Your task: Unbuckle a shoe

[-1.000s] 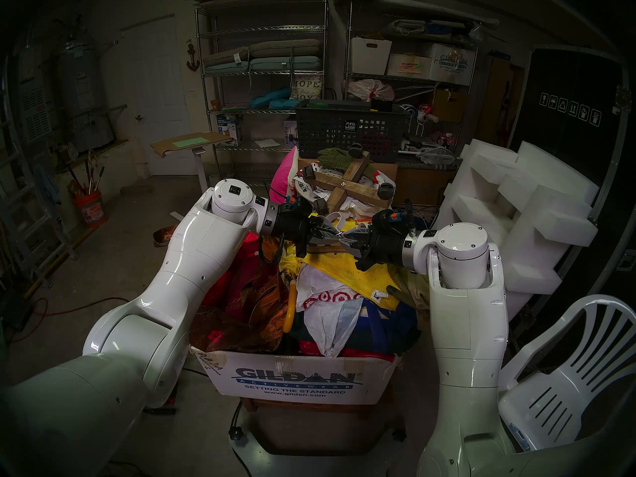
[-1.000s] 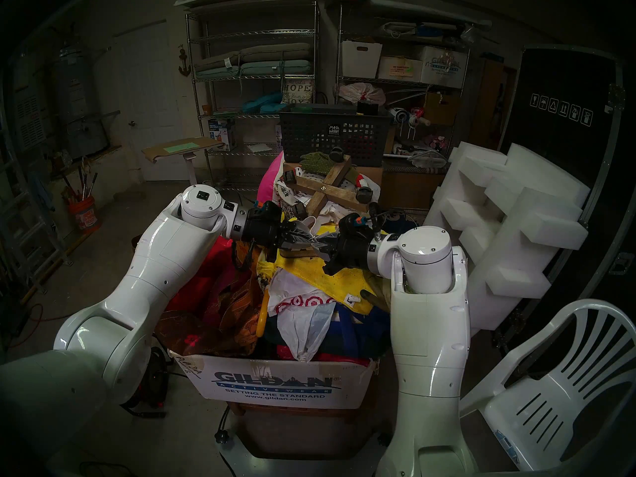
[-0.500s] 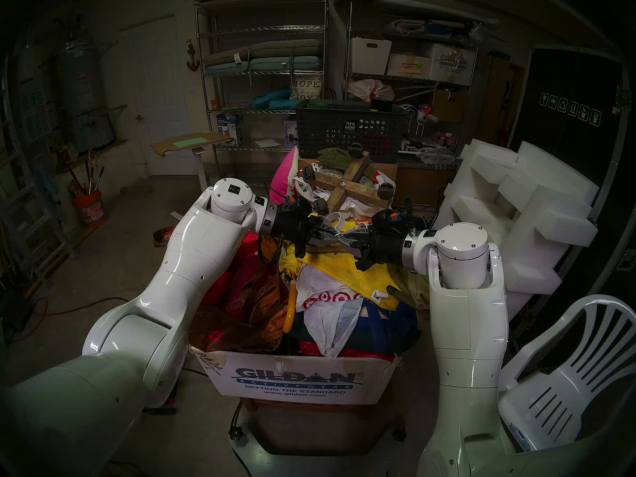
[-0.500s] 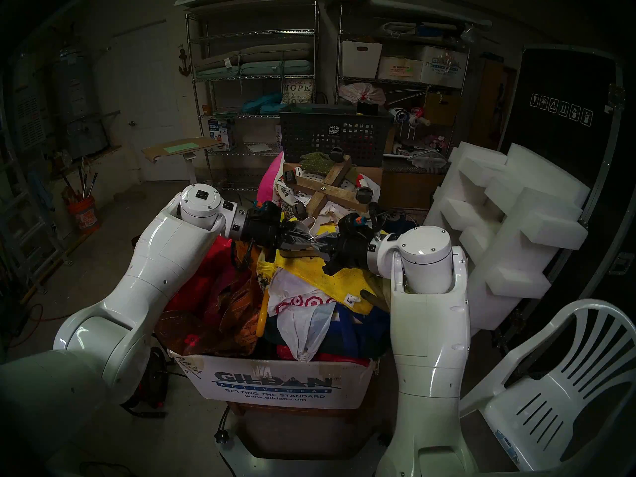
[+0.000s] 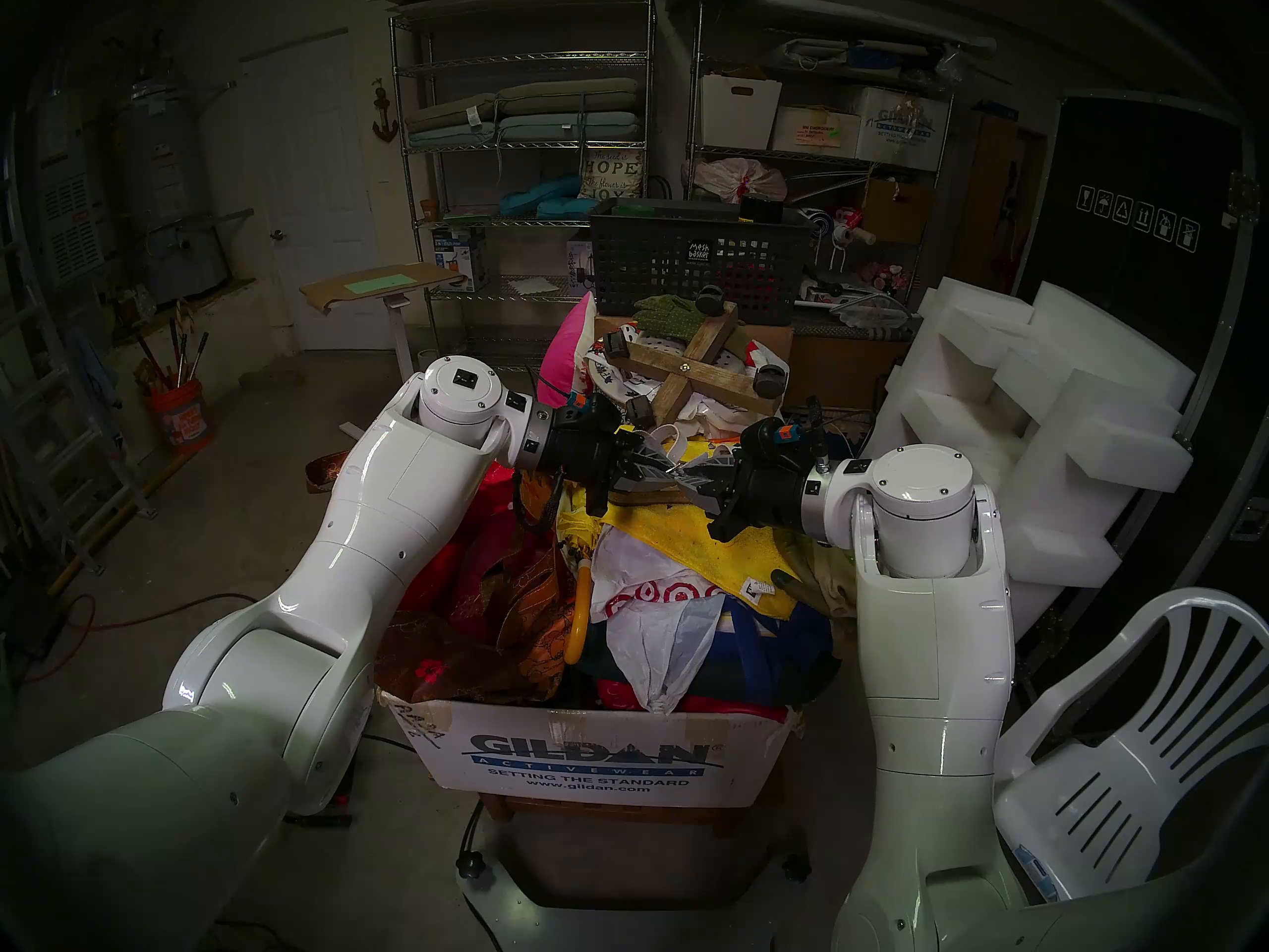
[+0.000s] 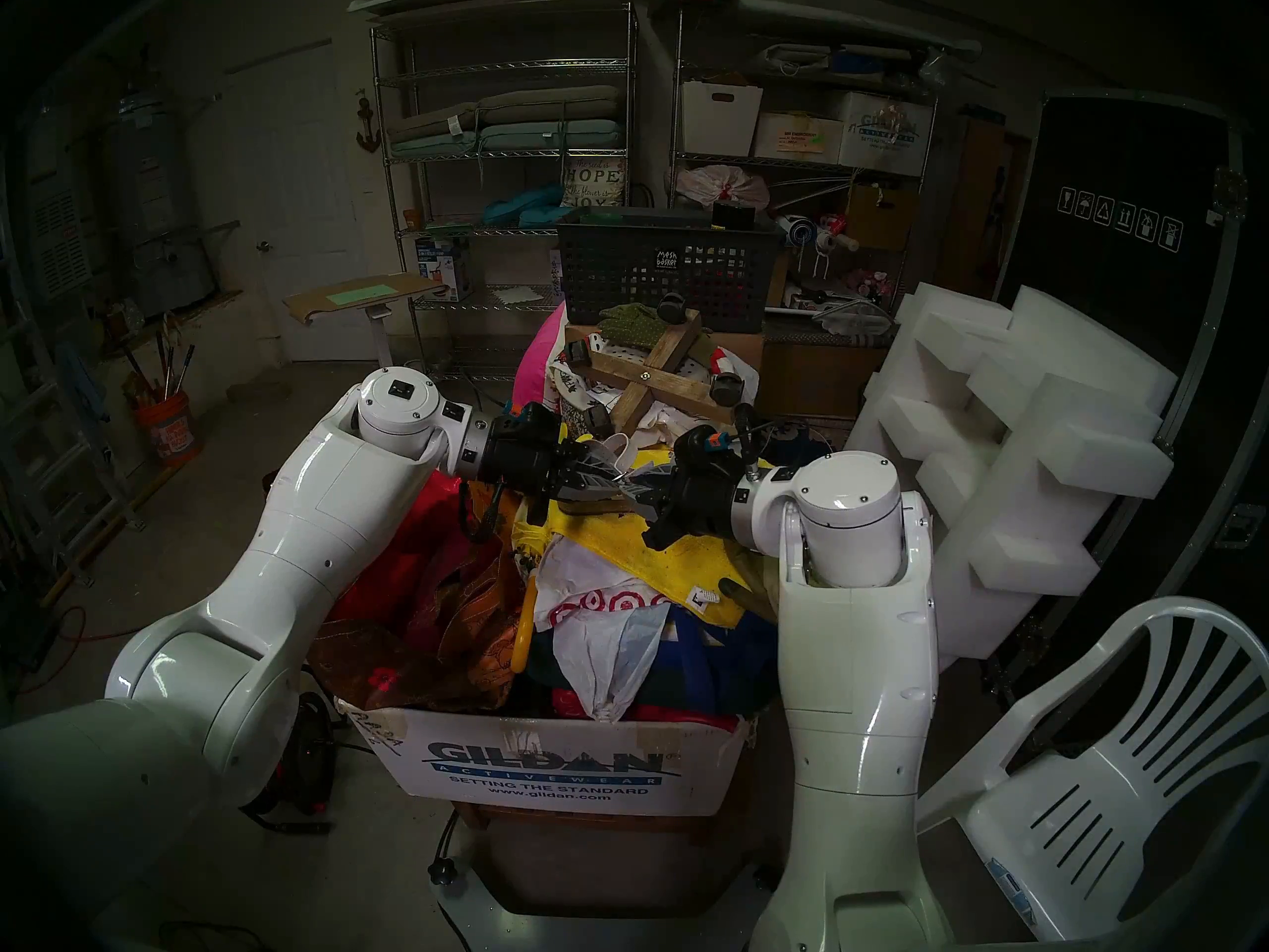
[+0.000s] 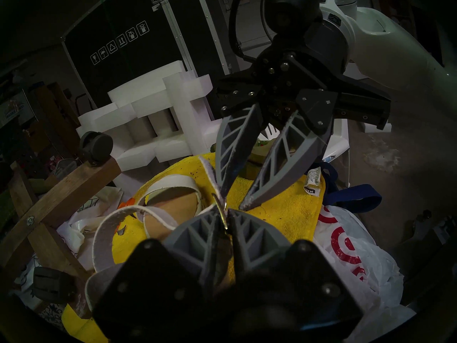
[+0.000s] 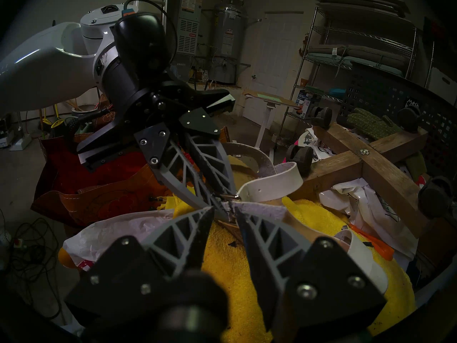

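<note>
The shoe (image 7: 173, 206), a cream-white strappy sandal with a tan footbed, lies on a yellow towel (image 7: 284, 211) on top of the pile. My left gripper (image 7: 224, 211) is shut on the small metal buckle (image 7: 225, 204) of the ankle strap (image 8: 272, 184). From the opposite side my right gripper (image 7: 233, 201) meets it tip to tip, jaws apart. The loose strap end (image 7: 206, 169) lies along the outside of one of its fingers (image 7: 222, 161). In the head view the left gripper (image 5: 669, 472) and right gripper (image 5: 681, 481) touch noses over the shoe (image 5: 669, 439).
A wooden cross with caster wheels (image 5: 693, 370) lies just behind the shoe, a green glove (image 8: 368, 123) on it. A black mesh basket (image 5: 693, 264) stands further back. The pile fills a Gildan box (image 5: 590, 758). Foam blocks (image 5: 1030, 408) and a white chair (image 5: 1133, 758) are on the right.
My left gripper has stayed in place with the buckle, and its jaws have eased a touch. The right gripper has stayed still.
</note>
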